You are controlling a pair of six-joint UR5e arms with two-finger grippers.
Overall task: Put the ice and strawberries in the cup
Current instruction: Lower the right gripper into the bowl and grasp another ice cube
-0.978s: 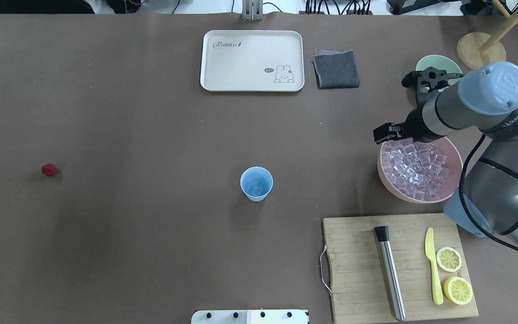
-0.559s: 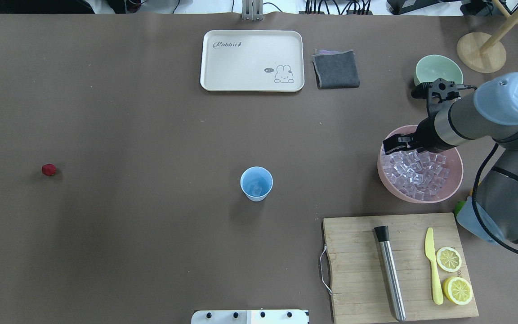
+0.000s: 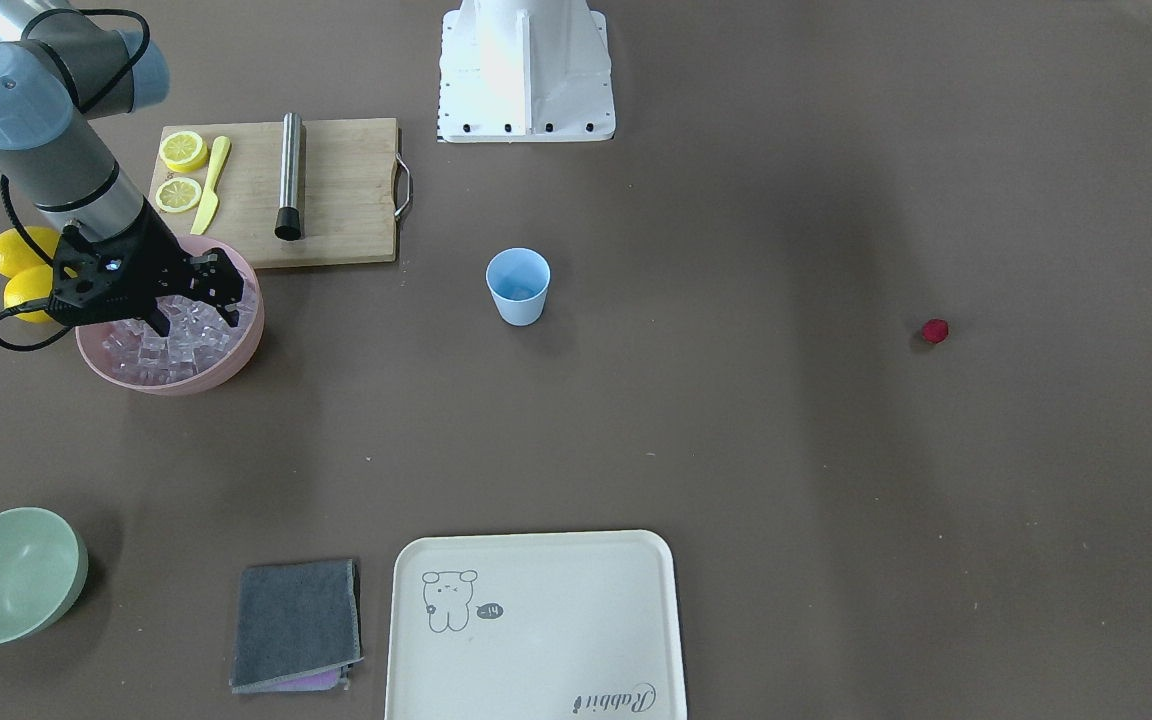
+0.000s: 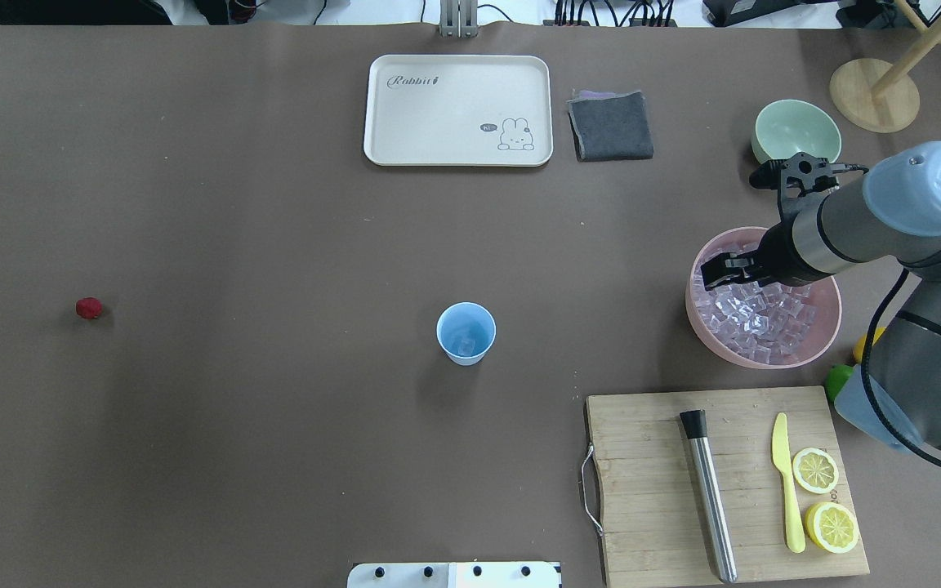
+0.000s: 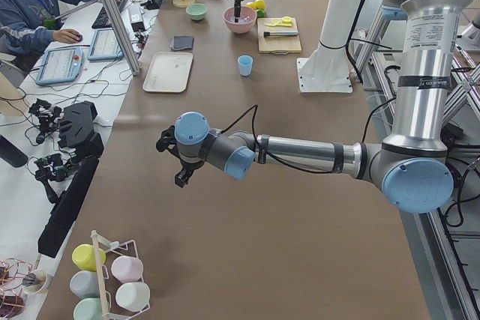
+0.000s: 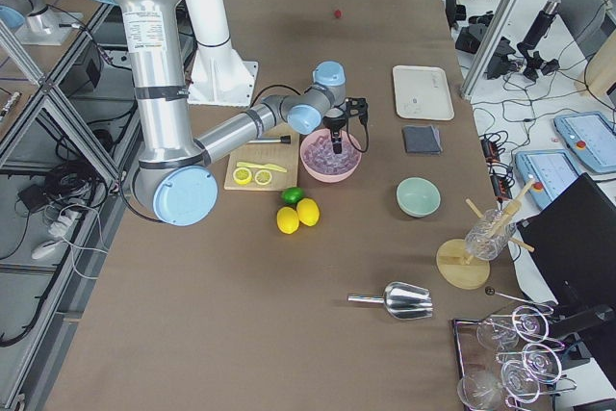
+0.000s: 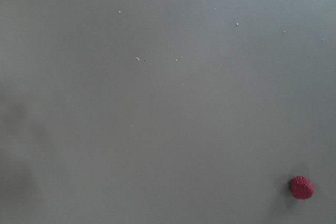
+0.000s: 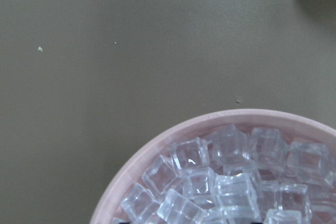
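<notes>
The right jaws are above the ice (image 4: 756,318), seemingly parted.

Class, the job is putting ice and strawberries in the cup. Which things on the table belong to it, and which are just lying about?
Job: ice, strawberry, cup, pink bowl holding the ice, right tool at that bowl.

Lying about: tray, cloth, green bowl, board, steel rod, knife, lemon halves, whole lemons, lime.
</notes>
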